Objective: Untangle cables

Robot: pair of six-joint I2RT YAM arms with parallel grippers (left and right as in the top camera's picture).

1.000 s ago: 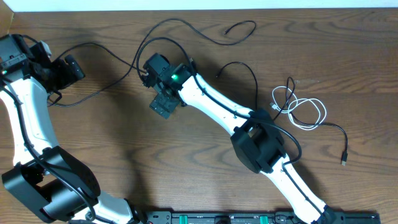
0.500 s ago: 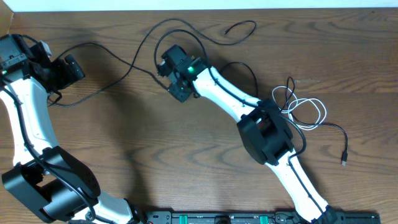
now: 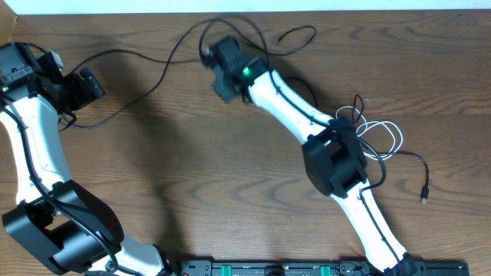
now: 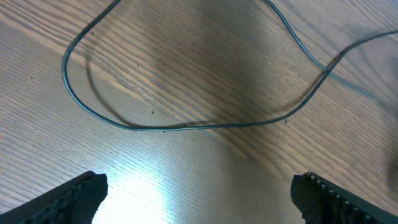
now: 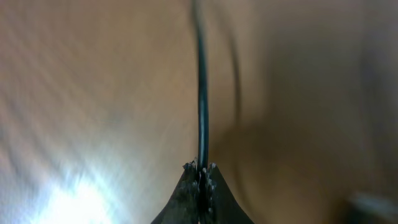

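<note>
One black cable (image 5: 202, 93) sits pinched between the closed tips of the right claw (image 5: 200, 171). From that grip its long axis runs straight out toward 12 o'clock over the table (image 5: 81, 93). The left claw (image 4: 199, 190) hangs spread wide and holds nothing, with a slack loop (image 4: 186, 126) of cable lying at its 12 o'clock. Farther off, toward the table's 3 o'clock, the white cable (image 3: 400, 138) coils beside the right arm's elbow.
</note>
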